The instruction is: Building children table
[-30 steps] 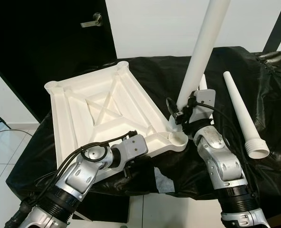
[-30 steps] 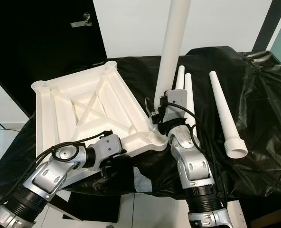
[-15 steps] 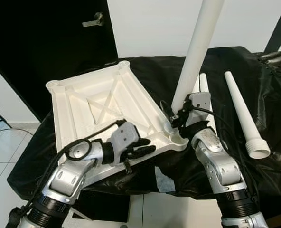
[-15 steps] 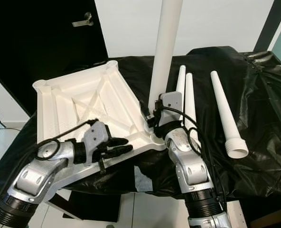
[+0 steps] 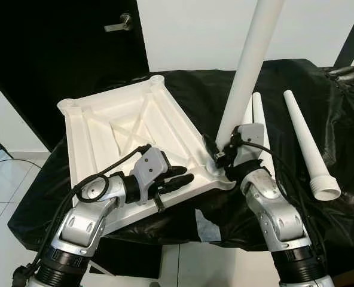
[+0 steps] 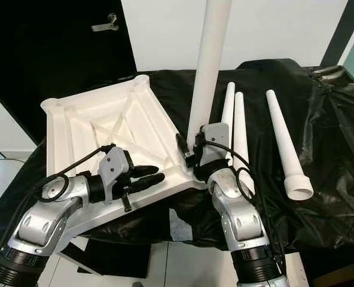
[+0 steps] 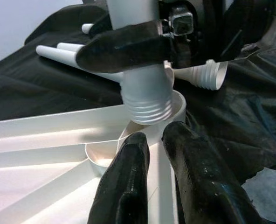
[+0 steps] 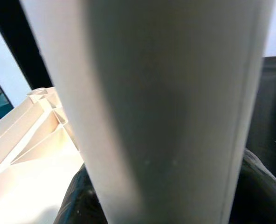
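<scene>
The white plastic tabletop point(image 5: 123, 137), underside up, is laid on a black-draped table point(image 5: 344, 137). A long white plastic leg point(image 5: 249, 66) is held upright at the tabletop's near right corner socket point(image 7: 175, 105), clamped by the right gripper point(image 5: 223, 156). The left gripper point(image 5: 180, 176), fingers point(image 7: 128, 186) narrowly parted and holding nothing, is held above the tabletop's near rim beside that socket. Three spare white legs point(image 5: 308, 143) are laid right of the tabletop.

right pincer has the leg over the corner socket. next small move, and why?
Probably lower the leg straight down into the corner socket, then twist. In the left wrist view its threaded end sits just above the socket rim, not yet seated, with the right pincer shut on it. The left pincer hovers above the tabletop beside that corner.
</scene>
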